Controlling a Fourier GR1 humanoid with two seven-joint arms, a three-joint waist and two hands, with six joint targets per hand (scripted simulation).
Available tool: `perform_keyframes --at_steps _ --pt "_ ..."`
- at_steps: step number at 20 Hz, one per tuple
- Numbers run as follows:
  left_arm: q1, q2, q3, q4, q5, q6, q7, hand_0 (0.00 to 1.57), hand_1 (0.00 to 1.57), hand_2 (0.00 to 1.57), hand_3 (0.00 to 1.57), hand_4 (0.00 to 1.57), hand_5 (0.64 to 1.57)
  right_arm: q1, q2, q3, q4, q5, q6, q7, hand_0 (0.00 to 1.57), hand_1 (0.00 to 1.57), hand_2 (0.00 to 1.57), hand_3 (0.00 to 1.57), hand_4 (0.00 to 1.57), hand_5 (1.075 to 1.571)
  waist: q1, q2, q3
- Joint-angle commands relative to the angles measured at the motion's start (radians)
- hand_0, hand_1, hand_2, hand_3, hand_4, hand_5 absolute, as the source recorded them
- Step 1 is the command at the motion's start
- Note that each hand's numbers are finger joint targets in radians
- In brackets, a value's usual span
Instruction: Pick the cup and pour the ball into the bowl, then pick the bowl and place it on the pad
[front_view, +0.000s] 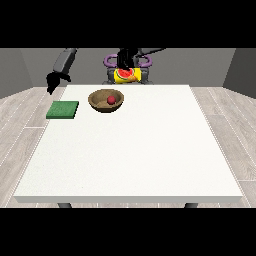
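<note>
A white table fills most of the view, on a pale wood-plank floor. Near its far edge sits a brown wooden bowl with a small red ball resting inside. To the bowl's left, apart from it, a flat green pad lies near the table's left edge. Above and behind the bowl, a black hand is wrapped around a yellow cup, which is tipped on its side, a red patch showing. At the view's left, another black hand hangs just beyond the table's far corner, above the pad, holding nothing.
</note>
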Motion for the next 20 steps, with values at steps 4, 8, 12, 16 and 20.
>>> perform_keyframes --at_steps 4,8,12,16,20 --pt "0.078 0.103 0.274 -0.082 0.190 0.113 -0.032 0.00 0.00 1.57 1.57 0.88 1.550 0.117 0.004 0.012 -0.015 0.000 0.053 -0.037 0.00 0.00 0.16 0.28 0.69 1.548 0.011 -0.050 -0.0020" --pt "0.260 0.130 0.368 -0.121 0.369 0.259 -0.150 1.52 1.52 1.57 1.57 0.87 1.514 0.100 -0.008 -0.025 -0.010 -0.044 0.038 0.014 0.00 0.00 0.34 0.33 0.72 1.559 0.131 0.020 -0.0048" --pt "0.422 0.058 0.446 -0.115 0.608 0.321 -0.300 1.39 1.39 1.21 0.95 1.30 1.571 0.074 0.014 -0.043 -0.036 -0.059 -0.018 -0.001 0.00 0.00 0.36 0.33 0.72 1.563 0.206 0.118 -0.0100" --pt "0.518 0.011 0.523 -0.109 0.805 0.450 -0.515 1.29 1.29 1.11 0.78 1.43 1.571 0.050 -0.012 -0.075 -0.059 -0.089 -0.004 -0.021 0.00 0.00 0.37 0.19 0.69 1.549 0.246 0.258 -0.0111" --pt "0.483 0.083 0.644 -0.091 1.045 0.359 -0.769 1.18 1.18 1.07 0.72 1.41 1.564 0.005 -0.006 -0.102 -0.087 -0.116 -0.051 -0.016 0.00 0.00 0.42 0.24 0.68 1.550 0.294 0.323 -0.0064"
